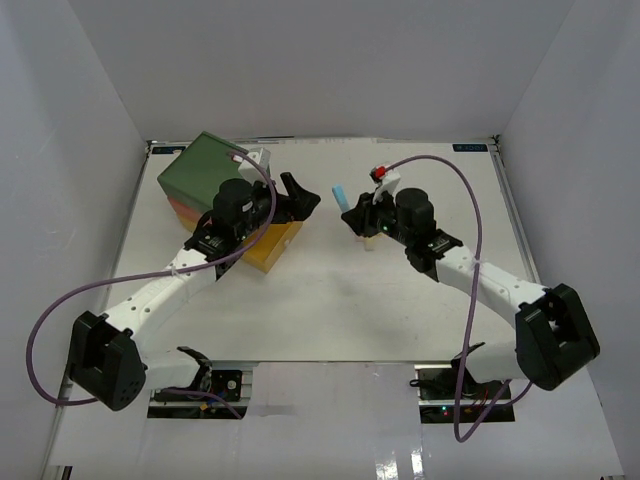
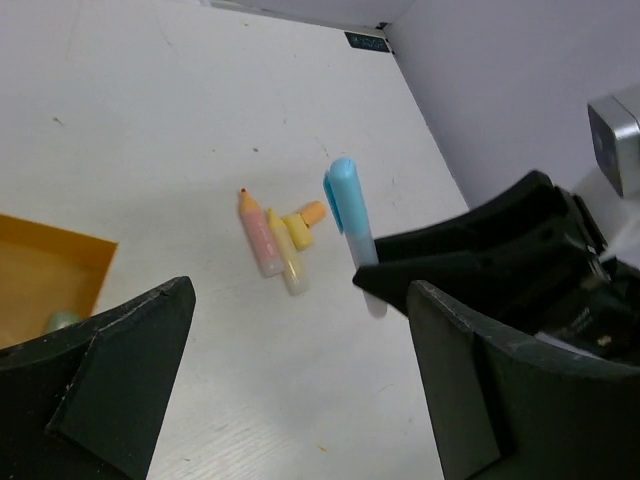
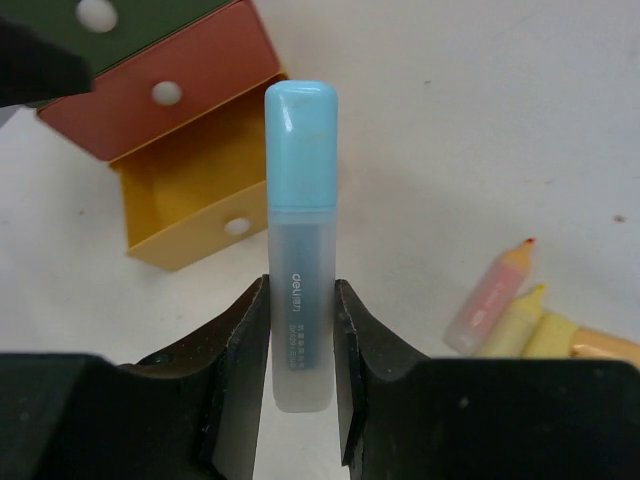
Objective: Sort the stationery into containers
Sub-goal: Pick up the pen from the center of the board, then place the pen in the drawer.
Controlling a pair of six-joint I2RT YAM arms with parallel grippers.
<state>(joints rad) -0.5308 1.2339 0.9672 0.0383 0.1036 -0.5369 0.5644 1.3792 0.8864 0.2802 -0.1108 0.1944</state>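
While right hand (image 3: 300,305) grips marker (image 3: 300,170), drawer (image 3: 165,215) open

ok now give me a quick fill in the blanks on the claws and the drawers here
1. The right claw is shut on a marker with a ____ cap.
2. The left claw holds nothing and is wide ____.
3. The bottom drawer of the chest, pulled out, is coloured ____.

Missing words: blue; open; yellow
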